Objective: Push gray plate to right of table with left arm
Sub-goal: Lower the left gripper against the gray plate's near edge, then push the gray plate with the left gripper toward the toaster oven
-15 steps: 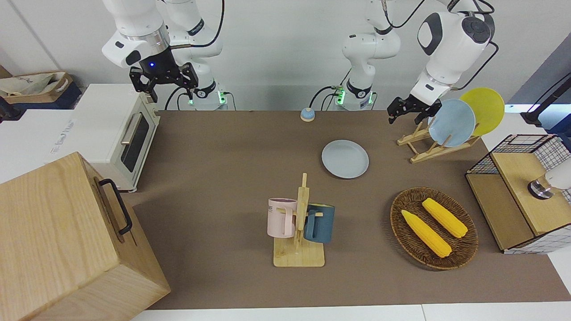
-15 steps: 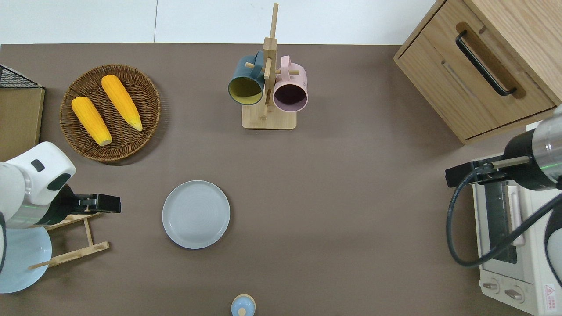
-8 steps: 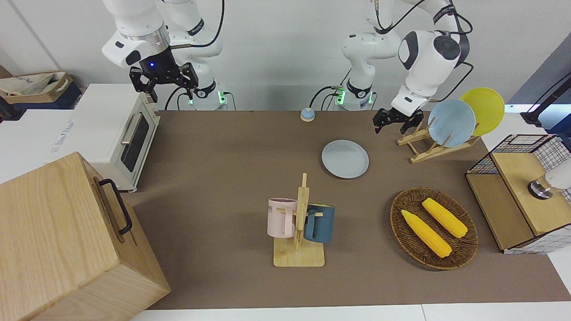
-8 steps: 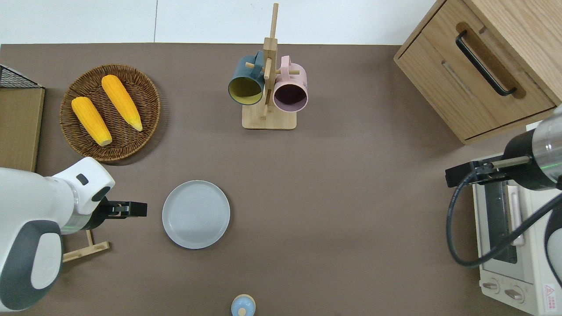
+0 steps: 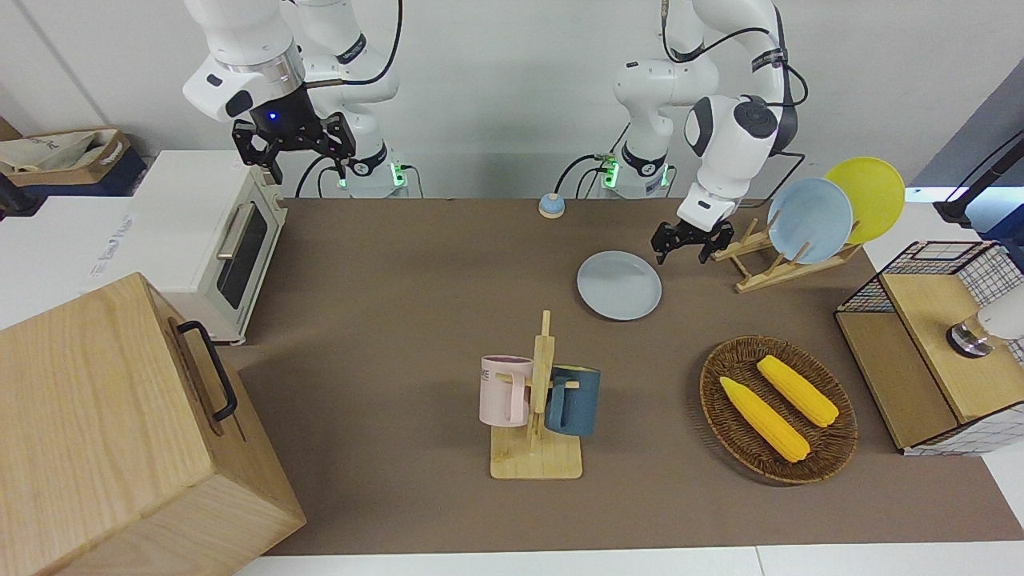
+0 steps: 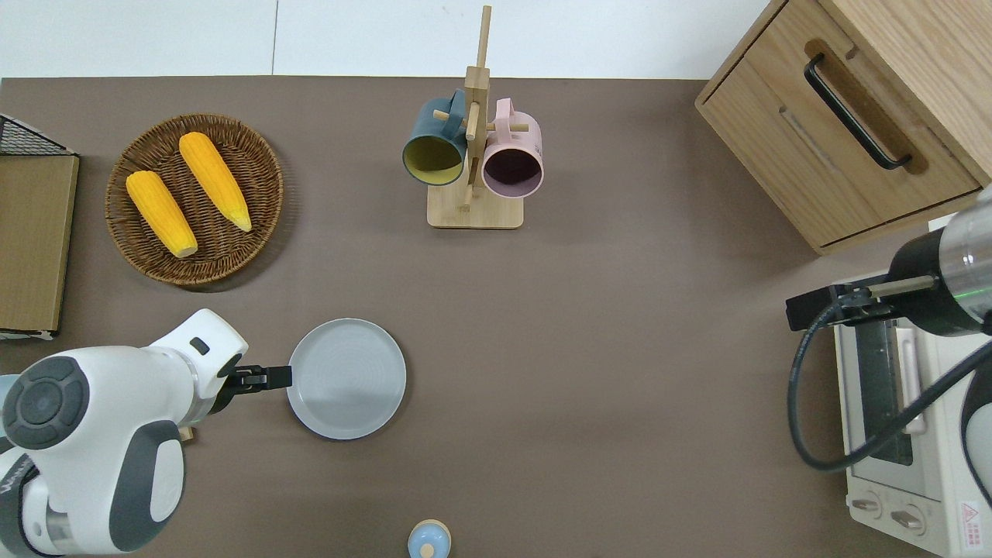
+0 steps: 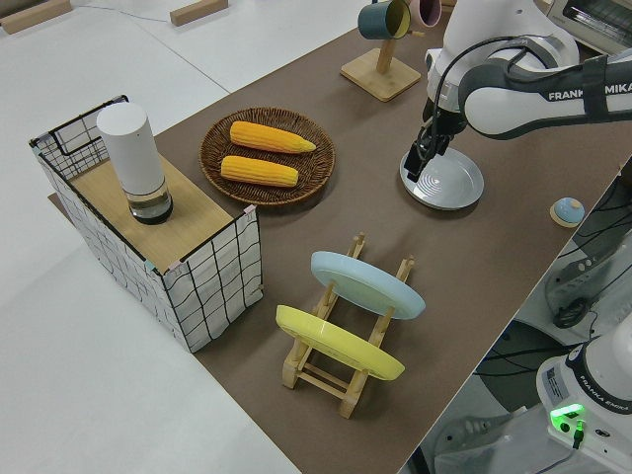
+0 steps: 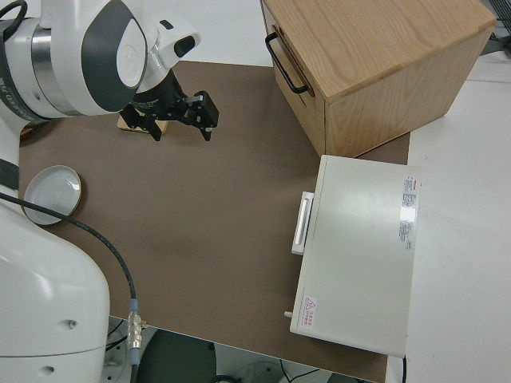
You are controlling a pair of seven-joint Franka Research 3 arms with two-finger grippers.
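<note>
Gray plate [image 6: 346, 379] lies flat on the brown worktop [image 6: 620, 349], toward the left arm's end, nearer the robots than the mug rack [image 6: 473, 155] and the corn basket [image 6: 194, 199]. Left gripper [image 6: 271, 378] is still coming down, well above the plate's rim on the side toward the left arm's end; overhead it looks to be over or just short of the rim, can't tell which. Its jaws look spread apart in the front view, grasping nothing. Right arm is parked, right gripper [image 5: 294, 144] w/ jaws released, holding nothing. Judgement: left gripper is about to close on the rim, plate not yet shifted toward the right arm's end. Risks: if the tips ride too high they could climb over the low rim and skid across the plate instead of driving it; too low and they drag on the worktop. An off-centre contact on a round rim would likely spin the plate or let it slip sideways, maybe toward the small blue bell [image 6: 428, 540] or toward the mug rack. Plate rack [image 5: 788, 240] w/ blue and yellow plates stands close to the arm's elbow side; a wide swing could clip it.
</note>
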